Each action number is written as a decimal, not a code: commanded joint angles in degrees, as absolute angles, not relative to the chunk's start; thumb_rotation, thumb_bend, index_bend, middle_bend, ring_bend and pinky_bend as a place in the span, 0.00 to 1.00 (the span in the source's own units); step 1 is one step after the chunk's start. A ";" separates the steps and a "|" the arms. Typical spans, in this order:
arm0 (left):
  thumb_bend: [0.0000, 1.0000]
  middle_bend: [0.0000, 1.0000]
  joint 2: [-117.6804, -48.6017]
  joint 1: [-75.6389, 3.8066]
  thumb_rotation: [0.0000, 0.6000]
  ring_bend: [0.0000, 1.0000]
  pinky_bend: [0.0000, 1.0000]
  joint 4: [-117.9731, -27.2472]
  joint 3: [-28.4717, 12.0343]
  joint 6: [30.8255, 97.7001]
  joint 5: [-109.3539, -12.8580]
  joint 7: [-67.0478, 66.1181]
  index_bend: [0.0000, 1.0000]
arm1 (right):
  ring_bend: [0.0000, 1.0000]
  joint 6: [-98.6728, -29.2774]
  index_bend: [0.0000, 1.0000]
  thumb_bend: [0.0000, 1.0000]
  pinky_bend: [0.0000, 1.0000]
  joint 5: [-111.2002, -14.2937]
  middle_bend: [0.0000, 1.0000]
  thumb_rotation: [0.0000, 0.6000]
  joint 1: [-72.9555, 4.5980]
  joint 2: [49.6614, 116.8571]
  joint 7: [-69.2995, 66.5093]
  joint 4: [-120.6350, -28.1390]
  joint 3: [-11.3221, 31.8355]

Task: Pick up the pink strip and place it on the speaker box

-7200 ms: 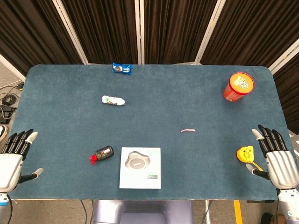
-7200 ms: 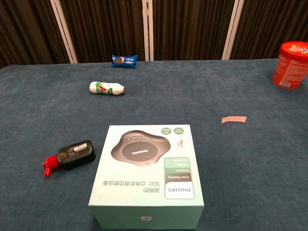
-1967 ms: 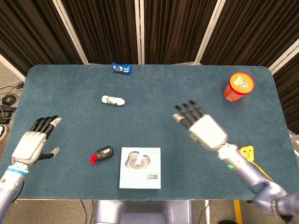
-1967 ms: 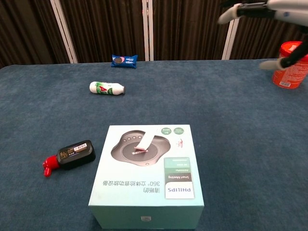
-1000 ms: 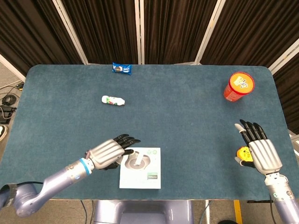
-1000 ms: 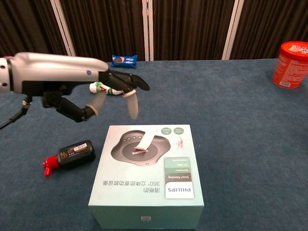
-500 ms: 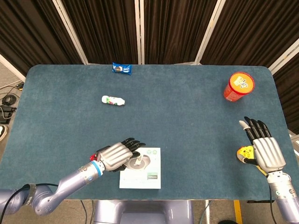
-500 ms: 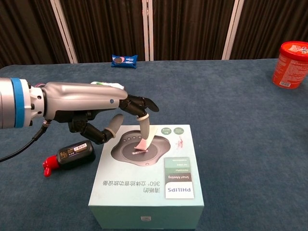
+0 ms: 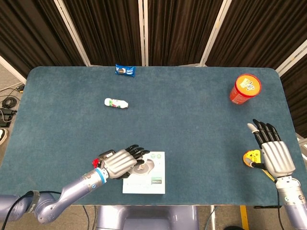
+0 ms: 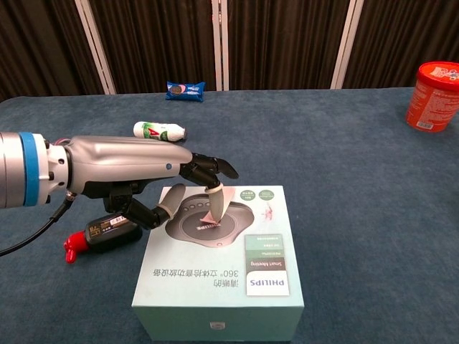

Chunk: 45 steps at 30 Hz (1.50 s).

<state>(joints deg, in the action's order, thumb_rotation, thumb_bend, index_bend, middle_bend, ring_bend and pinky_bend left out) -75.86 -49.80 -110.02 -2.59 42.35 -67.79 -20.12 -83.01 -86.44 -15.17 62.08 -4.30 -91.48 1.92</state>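
Note:
The pale green speaker box (image 9: 152, 183) (image 10: 215, 304) lies at the table's near edge. The pink strip (image 10: 209, 213) lies on the box's top, over the printed speaker picture; in the head view the strip (image 9: 142, 167) is partly hidden by fingers. My left hand (image 9: 117, 163) (image 10: 147, 170) reaches over the box from the left, fingers partly closed. One fingertip (image 10: 215, 191) rests on the strip's near end, while the thumb (image 10: 169, 201) stays apart from it. My right hand (image 9: 274, 154) hovers near the table's right edge, fingers spread, holding nothing.
A black device with a red end (image 10: 107, 229) lies left of the box, under my left arm. A white bottle (image 9: 116, 103) and a blue packet (image 9: 125, 71) lie further back. A red cup (image 9: 245, 88) stands at the back right. A yellow object (image 9: 251, 157) lies beside my right hand.
My left hand came in from the left, moved over the box and lowered until a fingertip met the strip. My right hand drew slightly back toward the right edge.

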 commanded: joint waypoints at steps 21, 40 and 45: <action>1.00 0.00 -76.69 -49.39 0.98 0.00 0.00 -110.41 -0.32 45.40 -68.53 -21.91 0.33 | 0.00 -82.70 0.09 0.01 0.00 -86.85 0.00 1.00 -13.85 61.59 -4.99 -91.77 3.62; 1.00 0.00 -75.84 -49.18 0.98 0.00 0.00 -110.94 1.15 45.25 -68.68 -21.79 0.34 | 0.00 -82.39 0.09 0.01 0.00 -87.06 0.00 1.00 -13.28 61.20 -5.78 -91.79 4.60; 1.00 0.00 -74.91 -48.97 0.98 0.00 0.00 -111.99 0.55 46.29 -69.51 -21.21 0.34 | 0.00 -82.60 0.09 0.01 0.00 -87.30 0.00 1.00 -13.06 61.04 -5.91 -91.96 4.77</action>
<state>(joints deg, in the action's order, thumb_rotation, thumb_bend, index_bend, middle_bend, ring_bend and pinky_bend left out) -75.07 -49.04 -111.82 0.64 46.16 -69.35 -21.32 -82.60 -87.31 -13.06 61.03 -5.91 -91.97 4.78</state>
